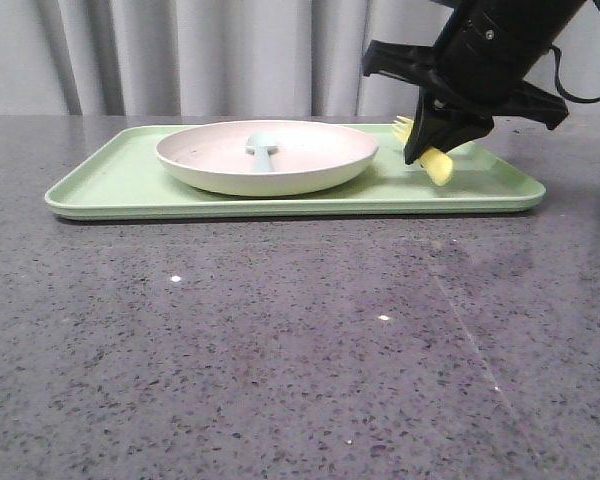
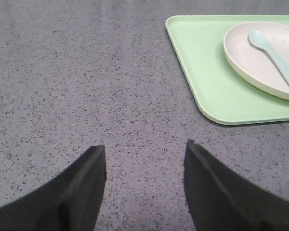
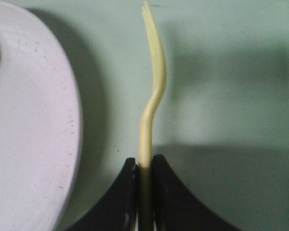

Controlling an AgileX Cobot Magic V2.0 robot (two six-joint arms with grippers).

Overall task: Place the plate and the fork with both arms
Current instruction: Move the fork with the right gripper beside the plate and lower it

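Plate [image 1: 310,160] sits on the tray [image 1: 130,180], right hand [image 3: 144,168] clamped on the fork [image 3: 151,96] just beside it, seemingly unreleased; left hand [image 2: 144,159] spread, empty.

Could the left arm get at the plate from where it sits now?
Probably yes. The left gripper is open over bare table, and nothing lies between it and the plate on the tray. The right gripper, holding the fork, works beyond the plate's far side.

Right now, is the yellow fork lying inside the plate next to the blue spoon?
No, the right gripper is pinching the fork over the green tray, beside the plate.
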